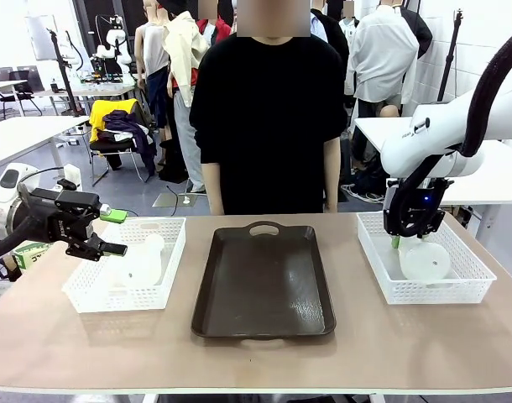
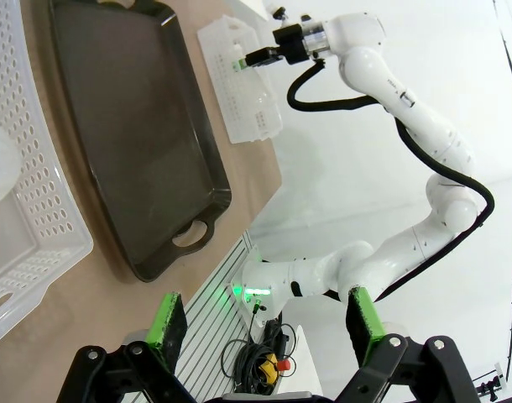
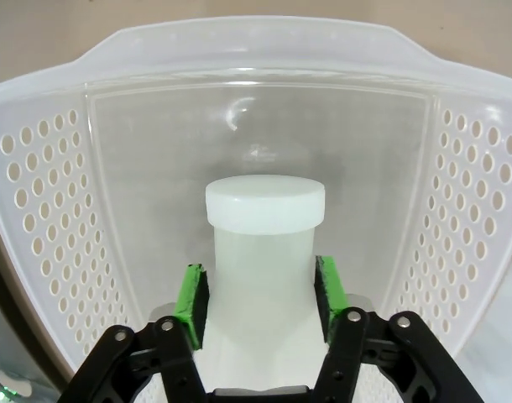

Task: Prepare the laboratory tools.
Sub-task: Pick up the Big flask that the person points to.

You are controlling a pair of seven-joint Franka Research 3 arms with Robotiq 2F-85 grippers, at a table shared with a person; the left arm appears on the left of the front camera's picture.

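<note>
Flask (image 3: 264, 252), between the green pads (image 3: 193, 302) of the right gripper (image 3: 260, 306): frosted translucent plastic, smooth, matt; cap likewise.
Basket (image 3: 46, 210), around those fingers: white perforated plastic, glossy, with highlights noted on the wall beyond the fingertips.
Tray (image 2: 138, 126), beyond the fingers of the left gripper (image 2: 264, 323): dark brown, smooth, with a soft sheen noted.
Table (image 1: 407, 344): tan, smooth, matt.

On the worktop (image 1: 88, 353), the tray (image 1: 264, 285) is lying between two baskets: left flask (image 1: 143, 262) in left basket (image 1: 122, 304), right flask (image 1: 424, 260) in right basket (image 1: 428, 294).
</note>
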